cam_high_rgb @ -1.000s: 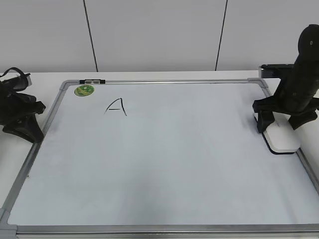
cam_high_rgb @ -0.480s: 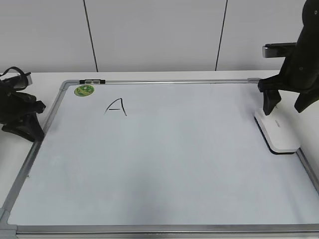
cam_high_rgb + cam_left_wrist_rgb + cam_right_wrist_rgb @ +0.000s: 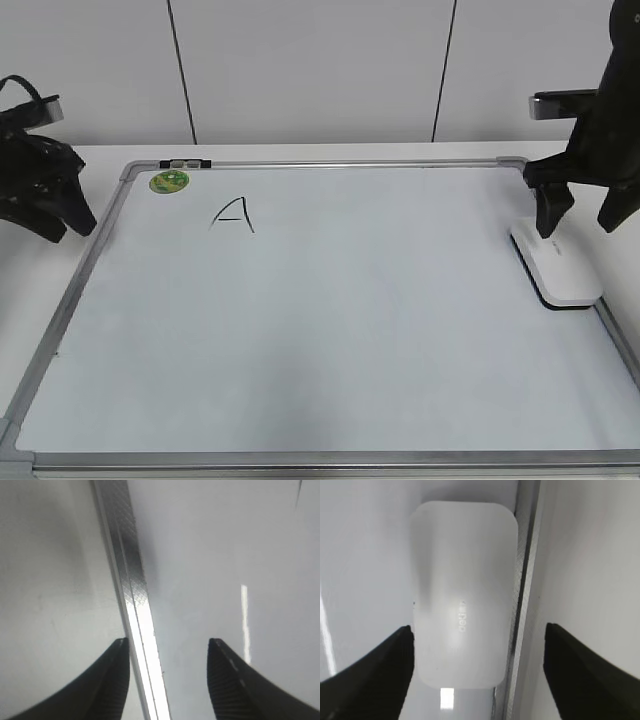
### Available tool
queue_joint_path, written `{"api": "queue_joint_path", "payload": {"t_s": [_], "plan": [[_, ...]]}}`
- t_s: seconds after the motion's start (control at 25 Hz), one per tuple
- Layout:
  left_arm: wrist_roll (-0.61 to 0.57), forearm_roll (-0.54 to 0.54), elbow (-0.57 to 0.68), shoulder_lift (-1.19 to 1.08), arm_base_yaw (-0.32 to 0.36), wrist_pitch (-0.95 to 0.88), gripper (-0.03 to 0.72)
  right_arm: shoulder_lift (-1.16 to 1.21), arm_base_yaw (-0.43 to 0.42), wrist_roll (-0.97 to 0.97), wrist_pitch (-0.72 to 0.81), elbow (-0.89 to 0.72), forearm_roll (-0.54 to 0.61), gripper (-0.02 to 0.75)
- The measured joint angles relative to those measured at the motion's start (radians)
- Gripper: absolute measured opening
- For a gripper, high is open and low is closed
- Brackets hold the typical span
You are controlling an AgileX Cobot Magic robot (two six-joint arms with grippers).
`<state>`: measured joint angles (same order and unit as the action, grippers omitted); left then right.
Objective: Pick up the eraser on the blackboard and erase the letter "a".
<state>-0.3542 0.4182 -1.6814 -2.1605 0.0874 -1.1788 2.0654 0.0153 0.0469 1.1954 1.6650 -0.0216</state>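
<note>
Since a second ago, we note the right gripper (image 3: 582, 212) has risen off the eraser (image 3: 556, 264), fingers wide apart above it. Eraser lies flat at the blackboard's (image 3: 300, 330) right edge, against the frame. Left gripper (image 3: 50, 205) also lifted, fingers apart, over the far-left frame. Only a capital "A" (image 3: 232, 215) shows.

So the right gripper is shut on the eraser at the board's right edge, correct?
Not quite: the right gripper is open, hovering above the eraser, which lies free at the blackboard's right edge. The right wrist view shows this.
</note>
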Motion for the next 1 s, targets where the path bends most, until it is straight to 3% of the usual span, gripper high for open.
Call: {"api": "queue_joint_path", "payload": {"t_s": [0.56, 1.0], "plan": [[0.083, -0.06, -0.043, 0.186, -0.004, -0.038, 0.377, -0.184, 0.0, 0.002, 0.025, 0.001, 0.022, 0.596], [0.088, -0.091, 0.192, 0.519, -0.004, -0.046, 0.377, -0.383, 0.0, 0.005, 0.038, 0.001, 0.071, 0.593]]}}
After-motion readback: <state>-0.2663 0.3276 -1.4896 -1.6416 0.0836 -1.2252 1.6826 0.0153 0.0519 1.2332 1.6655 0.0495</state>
